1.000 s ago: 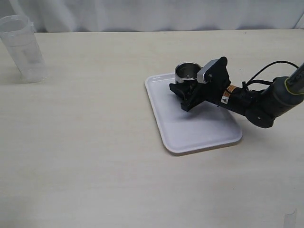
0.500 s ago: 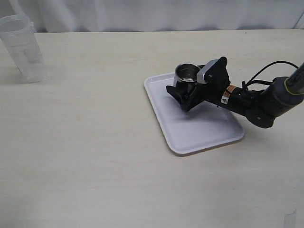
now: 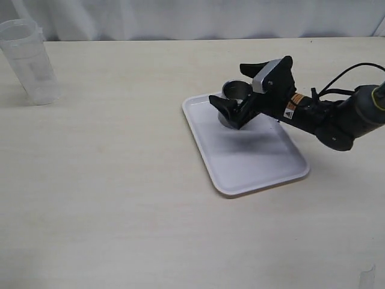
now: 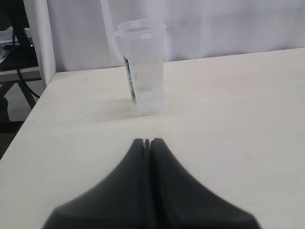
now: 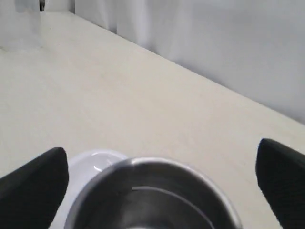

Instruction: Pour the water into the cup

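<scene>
The steel cup (image 3: 237,89) stands upright on the back corner of a white tray (image 3: 252,162). My right gripper (image 3: 227,83) is open wide at the cup, one finger (image 3: 224,103) on its near-left side and the other (image 3: 252,67) above its far side. In the right wrist view the cup (image 5: 152,195) sits between the spread fingertips (image 5: 35,176) of the right gripper (image 5: 162,152), apart from both. My left gripper (image 4: 148,141) is shut and empty, facing the translucent beaker (image 4: 141,67). The beaker (image 3: 27,60) stands at the table's far left. I cannot make out any water.
The tray lies right of the table's middle. A white curtain (image 3: 192,18) hangs behind the table's back edge. The table's left edge (image 4: 28,119) shows in the left wrist view beside the beaker.
My right gripper has risen from the tray and its fingers have spread wider around the cup. The tray shifted slightly. The beaker has not moved.
</scene>
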Controlling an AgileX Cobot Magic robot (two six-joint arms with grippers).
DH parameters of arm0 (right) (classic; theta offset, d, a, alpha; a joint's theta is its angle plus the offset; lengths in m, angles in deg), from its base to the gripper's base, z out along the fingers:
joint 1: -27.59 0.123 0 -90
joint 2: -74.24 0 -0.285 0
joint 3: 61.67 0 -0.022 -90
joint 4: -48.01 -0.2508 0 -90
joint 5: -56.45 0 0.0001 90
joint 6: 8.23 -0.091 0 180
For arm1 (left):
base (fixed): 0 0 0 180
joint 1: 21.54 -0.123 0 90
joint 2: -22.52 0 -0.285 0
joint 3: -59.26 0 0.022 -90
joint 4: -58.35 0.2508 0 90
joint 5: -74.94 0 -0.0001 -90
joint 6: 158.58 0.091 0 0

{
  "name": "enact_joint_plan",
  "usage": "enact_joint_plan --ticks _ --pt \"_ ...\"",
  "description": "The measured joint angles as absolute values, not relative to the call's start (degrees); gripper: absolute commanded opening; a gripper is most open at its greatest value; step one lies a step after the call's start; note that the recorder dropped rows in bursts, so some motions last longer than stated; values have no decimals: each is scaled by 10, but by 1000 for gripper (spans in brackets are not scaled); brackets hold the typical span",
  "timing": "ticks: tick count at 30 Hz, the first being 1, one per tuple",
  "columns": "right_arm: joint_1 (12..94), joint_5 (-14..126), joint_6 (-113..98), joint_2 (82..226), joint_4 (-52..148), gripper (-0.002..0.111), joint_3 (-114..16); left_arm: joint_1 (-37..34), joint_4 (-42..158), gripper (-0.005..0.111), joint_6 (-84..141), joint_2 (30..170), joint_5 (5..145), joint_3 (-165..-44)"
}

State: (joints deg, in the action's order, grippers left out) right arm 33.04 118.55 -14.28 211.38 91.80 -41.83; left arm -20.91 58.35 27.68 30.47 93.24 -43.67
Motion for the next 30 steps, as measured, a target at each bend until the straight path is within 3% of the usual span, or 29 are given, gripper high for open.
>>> enact_joint_plan --ticks 10,16,19,23,26,30 --pt "330 1189 -182 1975 858 109 -360 -209 584 0 277 305 932 -437" --pt "330 1189 -189 1874 714 99 -289 -209 584 0 277 305 932 -437" --pt "330 1189 -191 1829 681 79 -266 -209 584 0 277 305 932 -437" --pt "330 1178 -192 1782 680 32 -251 -209 584 0 277 305 932 -437" --pt "330 1172 -193 1757 720 4 -245 -209 584 0 277 305 933 -437" --pt "330 1167 -215 1728 794 4 -243 -209 584 0 277 305 934 -437"
